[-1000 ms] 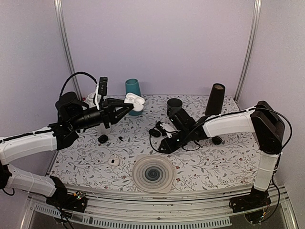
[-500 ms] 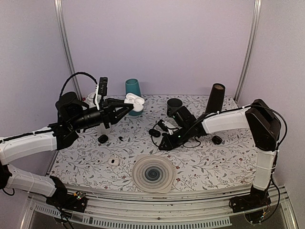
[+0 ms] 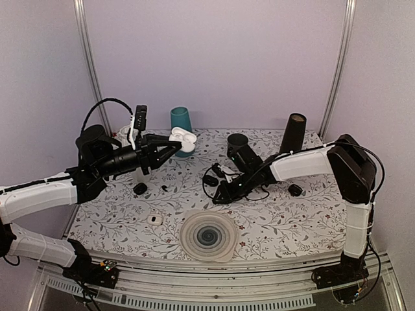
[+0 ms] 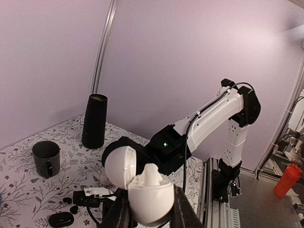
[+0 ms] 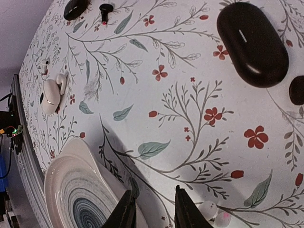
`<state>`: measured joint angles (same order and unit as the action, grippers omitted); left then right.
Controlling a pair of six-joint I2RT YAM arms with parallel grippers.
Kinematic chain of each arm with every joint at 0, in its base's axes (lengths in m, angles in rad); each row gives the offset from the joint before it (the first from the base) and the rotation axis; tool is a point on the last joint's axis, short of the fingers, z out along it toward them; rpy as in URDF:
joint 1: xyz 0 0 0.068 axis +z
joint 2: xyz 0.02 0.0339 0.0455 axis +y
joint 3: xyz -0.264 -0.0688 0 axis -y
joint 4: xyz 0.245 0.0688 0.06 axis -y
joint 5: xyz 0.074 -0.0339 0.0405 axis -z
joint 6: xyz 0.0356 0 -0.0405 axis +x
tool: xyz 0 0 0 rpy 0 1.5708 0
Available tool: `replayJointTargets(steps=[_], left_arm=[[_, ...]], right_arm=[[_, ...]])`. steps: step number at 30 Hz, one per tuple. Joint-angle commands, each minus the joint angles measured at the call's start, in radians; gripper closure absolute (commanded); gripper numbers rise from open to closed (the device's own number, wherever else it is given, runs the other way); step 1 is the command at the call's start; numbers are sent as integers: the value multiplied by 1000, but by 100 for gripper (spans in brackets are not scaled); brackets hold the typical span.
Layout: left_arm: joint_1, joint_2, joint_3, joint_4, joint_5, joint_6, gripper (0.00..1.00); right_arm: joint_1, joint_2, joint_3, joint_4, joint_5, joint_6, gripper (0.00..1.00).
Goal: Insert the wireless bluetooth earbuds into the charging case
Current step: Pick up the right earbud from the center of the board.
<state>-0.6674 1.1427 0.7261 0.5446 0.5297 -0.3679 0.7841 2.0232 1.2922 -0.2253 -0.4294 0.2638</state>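
No word, brand, label or number is legible in any view. The only marks are a small green light (image 4: 165, 144) on the right arm's wrist housing (image 4: 167, 148) and a short pale dash on the black case (image 5: 251, 42), at 1 o'clock in the right wrist view.

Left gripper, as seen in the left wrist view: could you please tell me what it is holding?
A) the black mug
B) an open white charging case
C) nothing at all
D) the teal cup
B: the left gripper has a finger pressed on either side of the white charging case, whose lid is swung open.
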Motion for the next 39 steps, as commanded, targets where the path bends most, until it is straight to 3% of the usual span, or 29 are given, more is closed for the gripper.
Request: replayJointTargets(steps=[1, 22, 39], left_arm=[[15, -17, 16, -3, -2, 6, 100], [16, -23, 6, -2, -6, 6, 100], [17, -10, 10, 4, -1, 3, 100]], right_arm=[[0, 38, 52, -21, 39, 19, 72], [-24, 38, 52, -70, 75, 17, 71], [-77, -38, -39, -64, 153, 78, 72]])
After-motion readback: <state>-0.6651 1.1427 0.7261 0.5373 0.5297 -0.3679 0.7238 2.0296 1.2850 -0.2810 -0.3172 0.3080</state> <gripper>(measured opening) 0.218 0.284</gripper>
